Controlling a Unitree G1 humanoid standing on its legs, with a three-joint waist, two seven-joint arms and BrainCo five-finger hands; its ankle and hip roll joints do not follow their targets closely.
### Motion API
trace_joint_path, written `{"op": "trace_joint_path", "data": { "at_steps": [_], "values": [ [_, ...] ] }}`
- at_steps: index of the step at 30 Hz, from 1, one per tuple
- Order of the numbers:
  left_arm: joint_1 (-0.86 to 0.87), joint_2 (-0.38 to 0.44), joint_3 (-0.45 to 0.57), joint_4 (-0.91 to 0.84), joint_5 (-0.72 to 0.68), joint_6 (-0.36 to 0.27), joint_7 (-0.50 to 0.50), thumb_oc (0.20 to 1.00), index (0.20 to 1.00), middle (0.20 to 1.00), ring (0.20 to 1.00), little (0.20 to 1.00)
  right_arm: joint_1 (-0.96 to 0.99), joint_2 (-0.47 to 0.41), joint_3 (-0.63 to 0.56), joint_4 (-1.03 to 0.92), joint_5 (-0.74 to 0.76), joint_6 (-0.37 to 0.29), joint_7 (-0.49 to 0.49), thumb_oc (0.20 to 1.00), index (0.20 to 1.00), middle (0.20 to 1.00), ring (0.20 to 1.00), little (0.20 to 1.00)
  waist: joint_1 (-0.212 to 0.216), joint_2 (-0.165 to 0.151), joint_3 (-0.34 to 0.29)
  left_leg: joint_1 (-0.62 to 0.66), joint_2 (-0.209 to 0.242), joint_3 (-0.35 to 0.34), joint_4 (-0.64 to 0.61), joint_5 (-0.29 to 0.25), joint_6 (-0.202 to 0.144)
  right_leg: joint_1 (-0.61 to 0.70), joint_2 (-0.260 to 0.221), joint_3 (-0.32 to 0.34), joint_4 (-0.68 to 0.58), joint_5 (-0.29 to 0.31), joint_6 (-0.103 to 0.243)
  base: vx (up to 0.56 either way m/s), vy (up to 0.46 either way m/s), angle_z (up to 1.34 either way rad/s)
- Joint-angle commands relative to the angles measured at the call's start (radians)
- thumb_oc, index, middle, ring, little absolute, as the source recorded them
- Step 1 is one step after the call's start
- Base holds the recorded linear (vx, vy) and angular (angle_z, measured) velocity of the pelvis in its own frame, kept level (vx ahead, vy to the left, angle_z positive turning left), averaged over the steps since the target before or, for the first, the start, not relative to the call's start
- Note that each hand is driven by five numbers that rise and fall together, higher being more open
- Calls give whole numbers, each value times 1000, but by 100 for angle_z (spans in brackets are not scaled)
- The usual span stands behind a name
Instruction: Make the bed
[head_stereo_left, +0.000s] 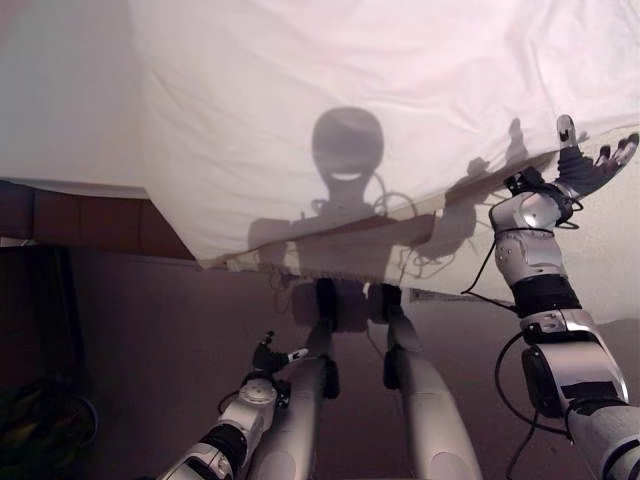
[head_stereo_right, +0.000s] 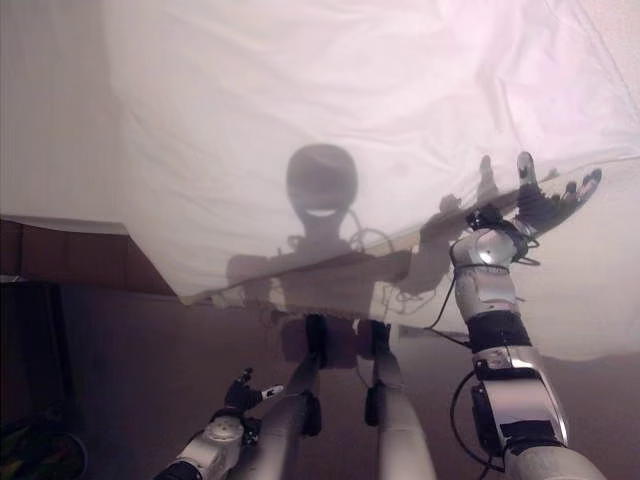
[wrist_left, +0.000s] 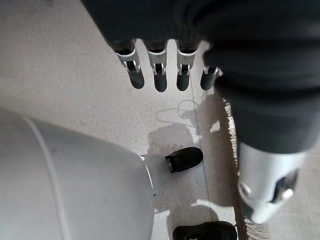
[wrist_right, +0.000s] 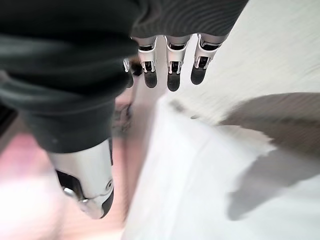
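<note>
A white sheet (head_stereo_left: 350, 90) covers the bed and hangs over its near edge (head_stereo_left: 400, 215), smooth with a few shallow creases. My right hand (head_stereo_left: 590, 165) is raised at that edge on the right, fingers spread and straight, with nothing in it. In its wrist view the straight fingers (wrist_right: 172, 75) hover above the white sheet (wrist_right: 210, 165). Low by my side hangs my left hand (head_stereo_left: 268, 355), away from the bed. Its fingers (wrist_left: 160, 75) point straight at the floor and hold nothing.
The dark brown bed frame (head_stereo_left: 90, 220) shows under the sheet at the left. Brownish floor (head_stereo_left: 150, 330) lies between me and the bed. A rug's fringed edge (wrist_left: 231, 130) runs along the floor. Dark clutter (head_stereo_left: 40, 420) sits at the lower left.
</note>
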Motion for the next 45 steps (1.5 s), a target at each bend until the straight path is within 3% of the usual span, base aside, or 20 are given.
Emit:
{"op": "trace_joint_path", "data": {
  "at_steps": [1, 9, 13, 24, 26, 29, 31, 41, 42, 43, 44, 45],
  "values": [
    [18, 26, -37, 24, -21, -3, -3, 1000, 1000, 1000, 1000, 1000, -117, -132, -9, 90, 110, -25, 63, 1000, 1000, 1000, 1000, 1000, 42, -5, -8, 20, -20, 23, 6, -71, -60, -34, -55, 21, 176, -127, 115, 0, 0, 0],
    [8, 37, -46, -5, -52, -24, -18, 1000, 1000, 1000, 1000, 1000, -200, -184, 110, 266, 147, 67, 219, 1000, 1000, 1000, 1000, 1000, 60, -4, -8, -13, -15, 21, 6, -62, -59, -62, -49, 20, 162, -111, 114, -1, -3, -2],
    [5, 37, -48, -16, -70, -25, -23, 1000, 1000, 1000, 1000, 1000, -217, -168, 113, 293, 218, 62, 273, 1000, 1000, 1000, 1000, 1000, 69, -5, -8, -34, -11, 10, 6, -57, -57, -87, -46, 16, 171, -118, 111, 3, -17, 0],
    [35, 47, -48, -11, -89, -30, -59, 1000, 1000, 1000, 1000, 1000, -303, -229, 208, 308, 284, 95, 445, 1000, 1000, 1000, 1000, 1000, 95, -11, -8, -73, -4, -19, 6, -47, -65, -127, -46, -19, 205, -144, 105, 13, -27, 5],
    [33, 53, -53, 4, -90, -28, -64, 1000, 1000, 1000, 1000, 1000, -365, -231, 242, 377, 330, 127, 478, 1000, 1000, 1000, 1000, 1000, 102, -20, -8, -79, 0, -21, 6, -45, -67, -137, -44, -24, 213, -148, 102, 0, 0, 0],
    [25, 53, -56, 12, -96, -26, -69, 1000, 1000, 1000, 1000, 1000, -422, -227, 266, 421, 371, 143, 500, 1000, 1000, 1000, 1000, 1000, 105, -23, -8, -85, 3, -26, 6, -43, -71, -142, -45, -29, 218, -151, 100, -1, -11, 1],
    [26, 50, -63, -4, -118, -23, -68, 1000, 1000, 1000, 1000, 1000, -463, -200, 258, 386, 444, 107, 508, 1000, 1000, 1000, 1000, 1000, 112, -24, -8, -91, 4, -34, 6, -41, -75, -146, -44, -36, 227, -158, 99, -6, -35, 3],
    [15, 62, -98, -28, -140, -29, -64, 1000, 1000, 1000, 1000, 1000, -617, -254, 357, 460, 410, 143, 497, 1000, 1000, 1000, 1000, 1000, 130, -2, -8, -104, 1, -64, 6, -32, -83, -178, -62, -59, 300, -190, 92, -8, -16, 3],
    [16, 66, -102, -29, -138, -31, -67, 1000, 1000, 1000, 1000, 1000, -636, -269, 388, 475, 386, 166, 509, 586, 586, 586, 586, 586, 134, 1, -8, -104, -1, -72, 6, -29, -84, -186, -65, -63, 324, -199, 90, 0, 0, 0],
    [15, 65, -102, -29, -138, -31, -66, 1000, 1000, 1000, 1000, 1000, -638, -269, 390, 477, 387, 166, 510, 545, 545, 545, 545, 545, 133, 2, -8, -104, -1, -73, 6, -29, -83, -188, -66, -63, 327, -200, 90, -18, -28, 4],
    [14, 68, -106, -33, -138, -34, -68, 1000, 1000, 1000, 1000, 1000, -654, -278, 410, 486, 373, 180, 518, 200, 200, 200, 200, 200, 136, 4, -8, -105, -1, -79, 6, -26, -83, -194, -69, -67, 346, -209, 86, -8, -13, 5],
    [13, 68, -106, -33, -139, -34, -68, 1000, 1000, 1000, 1000, 1000, -655, -278, 412, 488, 374, 180, 519, 200, 200, 200, 200, 200, 135, 5, -8, -106, -2, -80, 6, -26, -83, -195, -70, -67, 347, -210, 86, -16, -28, 5]
  ]
}}
